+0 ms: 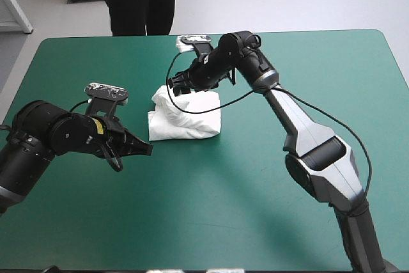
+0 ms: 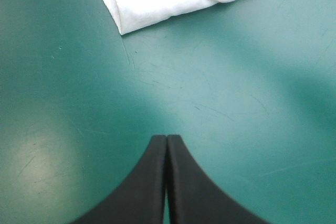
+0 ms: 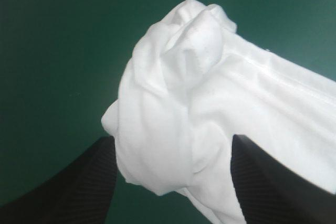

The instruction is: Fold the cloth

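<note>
r gripper (image 3: 172,140) spread over t-shirt (image 1: 188,119) bundle; l gripper (image 2: 167,138) closed, nearby.

The T-shirt (image 3: 210,108) is a crumpled white bundle on the teal-green tabletop (image 3: 52,51). The gripper (image 3: 172,140) stands over its near end, the two black fingers (image 3: 79,182) wide apart, with nothing in the gap between them. A rounded knot of fabric bulges at the T-shirt's far end, and a straight seam runs along one side of it. Whether the fingers touch the cloth is hard to tell.
</note>
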Controlling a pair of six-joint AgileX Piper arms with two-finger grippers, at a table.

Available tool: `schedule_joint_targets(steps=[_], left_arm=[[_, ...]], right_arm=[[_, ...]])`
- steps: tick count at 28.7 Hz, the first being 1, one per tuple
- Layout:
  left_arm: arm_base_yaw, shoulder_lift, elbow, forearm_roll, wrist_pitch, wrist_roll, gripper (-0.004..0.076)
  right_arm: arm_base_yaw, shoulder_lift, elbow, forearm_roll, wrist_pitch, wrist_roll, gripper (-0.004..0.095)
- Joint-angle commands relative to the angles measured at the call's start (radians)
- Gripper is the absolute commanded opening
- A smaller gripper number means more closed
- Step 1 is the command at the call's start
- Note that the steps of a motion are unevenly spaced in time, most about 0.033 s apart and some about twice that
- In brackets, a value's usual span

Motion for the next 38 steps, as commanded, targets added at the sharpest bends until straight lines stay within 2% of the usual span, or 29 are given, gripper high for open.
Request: schedule_joint_targets(steps=[1,10,15,20,30,32,33,34,36,37,38], left_arm=[[0.003,-0.024,-0.025,-0.031,0.042,-0.013,-0.0010],[0.003,-0.024,-0.025,-0.032,0.042,-0.013,-0.0010],[0.003,-0.024,-0.025,-0.029,0.042,-0.013,-0.0010],[0.003,-0.024,-0.025,-0.029,0.042,-0.013,-0.0010],[0.003,-0.024,-0.025,-0.029,0.042,-0.013,-0.0010],[0.003,-0.024,-0.025,-0.029,0.042,-0.013,-0.0010],[0.003,-0.024,-0.025,-0.029,0.042,-0.013,-0.0010],[0.003,-0.024,-0.025,-0.029,0.042,-0.013,-0.0010],[0.003,-0.024,-0.025,-0.029,0.042,-0.013,-0.0010],[0.003,-0.024,-0.025,-0.029,0.042,-0.013,-0.0010],[0.003,-0.024,-0.025,-0.029,0.042,-0.013,-0.0010]], right_arm=[[-0.002,-0.091,-0.032,-0.050,0.003,0.032,0.0594],[-0.092,-0.175,0.202,-0.062,0.003,0.040,0.0588],[-0.102,-0.169,0.317,-0.067,0.000,0.012,0.0588],[-0.102,-0.128,0.359,-0.057,-0.042,0.003,0.0585],[-0.102,-0.032,0.357,0.065,-0.070,-0.039,0.0509],[-0.102,-0.026,0.357,0.070,-0.070,-0.039,0.0451],[-0.102,-0.026,0.357,0.064,-0.070,-0.039,0.0384],[-0.102,-0.026,0.357,0.058,-0.065,-0.039,0.0308],[-0.102,-0.026,0.357,0.026,-0.057,-0.039,0.0055],[-0.102,-0.026,0.357,0.000,-0.049,-0.039,-0.0019],[-0.102,-0.026,0.357,-0.028,-0.037,-0.034,-0.0003]])
